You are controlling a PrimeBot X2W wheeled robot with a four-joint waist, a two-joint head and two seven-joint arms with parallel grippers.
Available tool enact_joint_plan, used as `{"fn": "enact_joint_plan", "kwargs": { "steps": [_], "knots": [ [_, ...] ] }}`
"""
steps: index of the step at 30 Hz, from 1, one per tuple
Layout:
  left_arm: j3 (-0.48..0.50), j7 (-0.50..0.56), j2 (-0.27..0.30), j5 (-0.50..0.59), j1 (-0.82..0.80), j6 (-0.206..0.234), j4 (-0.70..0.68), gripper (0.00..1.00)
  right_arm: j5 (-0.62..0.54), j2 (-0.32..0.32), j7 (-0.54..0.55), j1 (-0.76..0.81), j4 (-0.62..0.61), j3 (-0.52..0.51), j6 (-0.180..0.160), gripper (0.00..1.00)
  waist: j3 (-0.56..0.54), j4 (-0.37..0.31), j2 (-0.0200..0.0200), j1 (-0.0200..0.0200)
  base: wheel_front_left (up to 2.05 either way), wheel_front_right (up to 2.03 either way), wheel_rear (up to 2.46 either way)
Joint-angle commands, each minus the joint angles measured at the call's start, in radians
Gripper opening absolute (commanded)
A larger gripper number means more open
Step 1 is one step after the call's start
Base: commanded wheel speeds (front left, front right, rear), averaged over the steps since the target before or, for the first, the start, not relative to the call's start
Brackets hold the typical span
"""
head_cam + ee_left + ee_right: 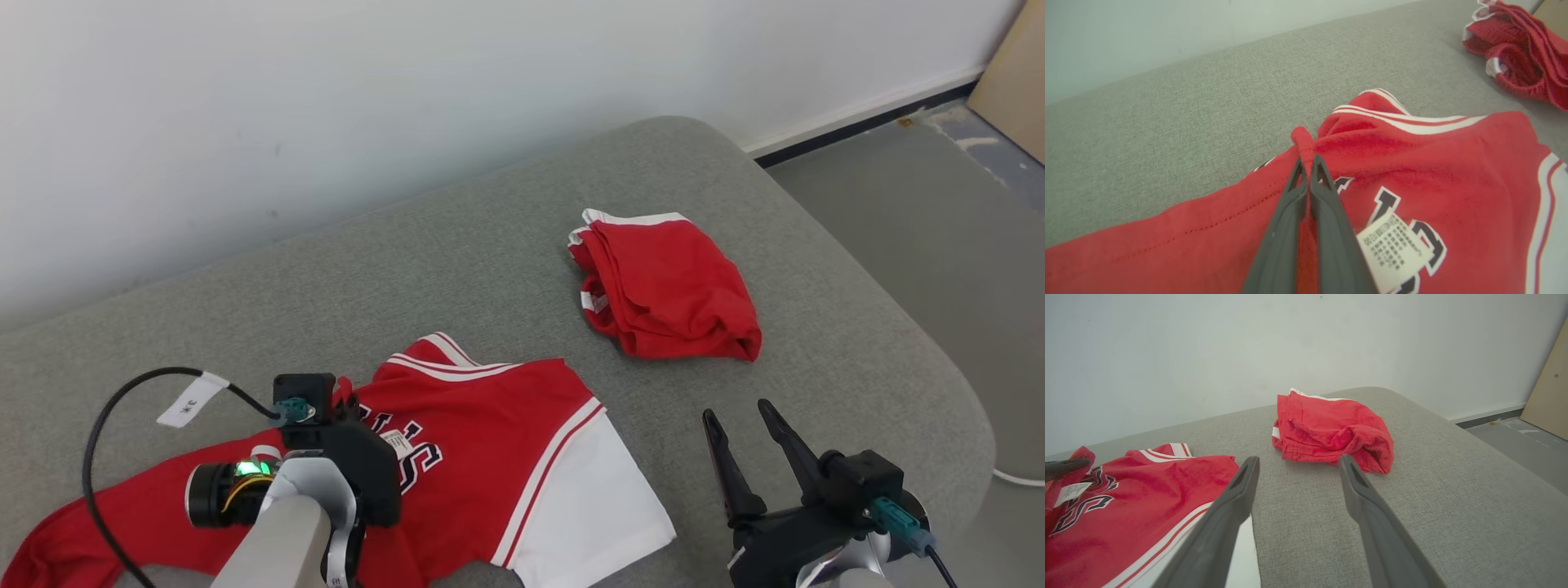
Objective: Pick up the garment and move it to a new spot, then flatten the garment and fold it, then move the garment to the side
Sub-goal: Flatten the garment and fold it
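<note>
The garment (498,441) is a red jersey with white trim, dark letters and a white label. It lies spread and rumpled on the near left of a grey cushion (490,261). My left gripper (347,402) is shut on a pinched ridge of its red cloth. In the left wrist view that gripper (1307,161) has its fingers pressed together, with a fold of the jersey (1433,163) standing up between the tips. My right gripper (736,411) stands open over bare cushion, right of the jersey's white hem. In the right wrist view the gripper (1298,459) holds nothing, and the jersey (1147,490) lies at its left.
A second red garment with white trim (665,286) lies bunched at the far right of the cushion. The cushion's rounded right edge drops to a grey floor (939,204). A white wall runs behind. A black cable (122,392) loops from my left wrist.
</note>
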Motion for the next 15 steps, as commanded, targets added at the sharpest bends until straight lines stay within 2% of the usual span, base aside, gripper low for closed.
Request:
{"fn": "enact_joint_plan", "kwargs": {
  "steps": [1,8,15],
  "knots": [
    [0.015,-0.03,-0.004,-0.015,-0.001,-0.001,-0.011,0.0,0.002,-0.008,-0.002,0.02,-0.011,-0.003,-0.002,1.0,-0.008,0.034,-0.0001,-0.0001,0.0,0.0,0.0],
    [0.137,-0.19,0.02,-0.113,0.154,0.037,-0.152,0.0,-0.026,-0.013,-0.002,0.113,-0.075,-0.034,-0.002,1.0,-0.042,0.16,-0.0001,-0.0001,0.0,0.0,0.0],
    [0.183,-0.25,0.028,-0.153,0.428,0.091,-0.384,0.0,-0.075,0.013,-0.002,0.224,-0.163,-0.055,-0.002,1.0,-0.072,0.295,-0.0001,-0.0001,0.0,0.0,0.0]
  ]
}}
